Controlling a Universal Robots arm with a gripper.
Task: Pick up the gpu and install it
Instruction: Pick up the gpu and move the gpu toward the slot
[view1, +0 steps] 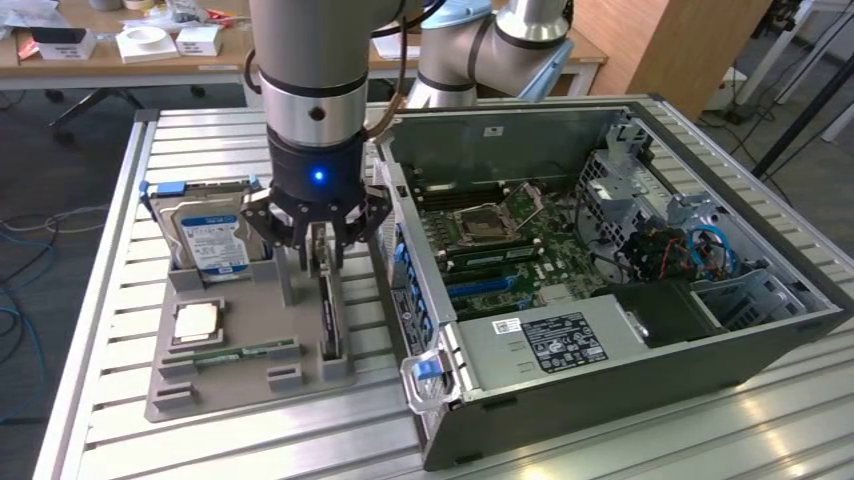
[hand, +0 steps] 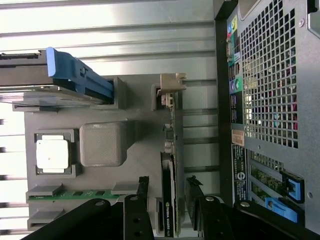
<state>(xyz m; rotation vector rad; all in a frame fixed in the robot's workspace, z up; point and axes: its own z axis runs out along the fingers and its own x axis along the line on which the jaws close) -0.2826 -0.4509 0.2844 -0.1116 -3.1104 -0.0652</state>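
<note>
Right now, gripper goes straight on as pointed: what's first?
Likely the thin black expansion card standing on edge in the grey tray; the open jaws of the gripper straddle it. Depth unclear.

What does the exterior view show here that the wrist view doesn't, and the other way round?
Exterior view: the green motherboard inside the open black computer case, and the grey robot arm above. Wrist view: that case's perforated metal rear grille with coloured audio ports. Both: the open gripper straddling the thin black gpu card standing in the grey tray, which also holds a square silver processor chip and blue-labelled silver hard drive.
</note>
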